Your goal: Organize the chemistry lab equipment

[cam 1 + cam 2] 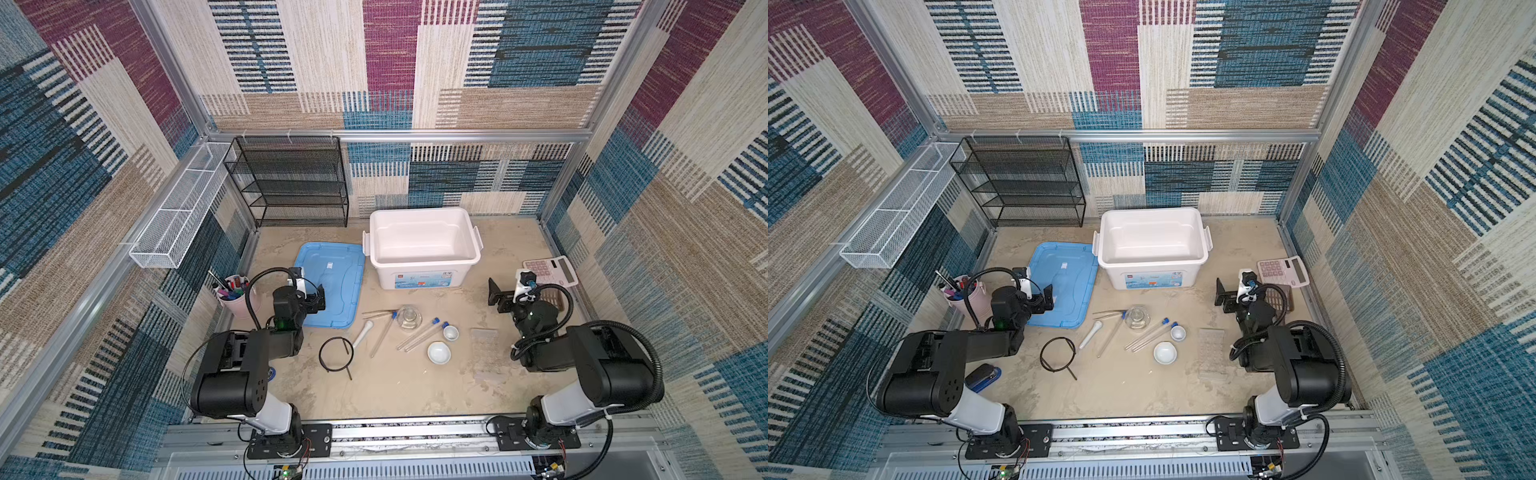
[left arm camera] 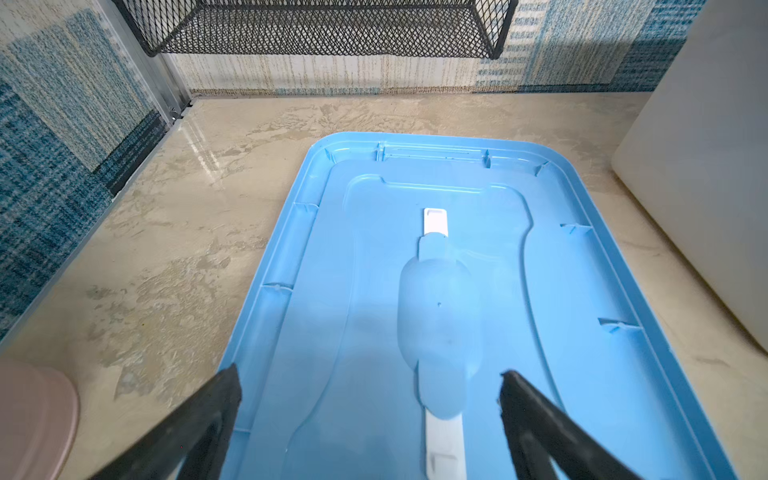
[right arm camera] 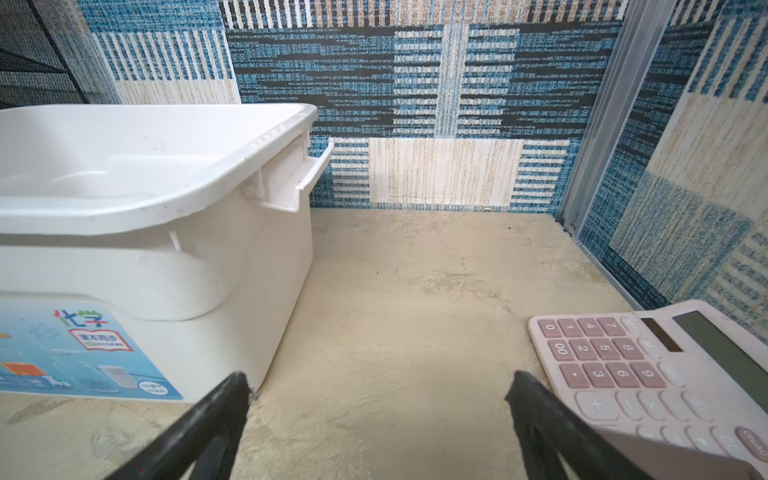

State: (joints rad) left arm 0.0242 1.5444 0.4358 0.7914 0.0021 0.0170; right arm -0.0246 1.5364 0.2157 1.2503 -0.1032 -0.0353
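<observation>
Bin (image 3: 166, 257), right wrist view, lower left of frame: blue label (image 3: 83, 349) on front wall. Large characters "化学" at label top, green and blue. Red-framed box beneath holds smaller Chinese line, too blurred to read. Calculator (image 3: 648, 374), lower right of frame: keys 0, 00, digits 1 to 9, "+", red key "ON/AC". Both top views: label print too small.
</observation>
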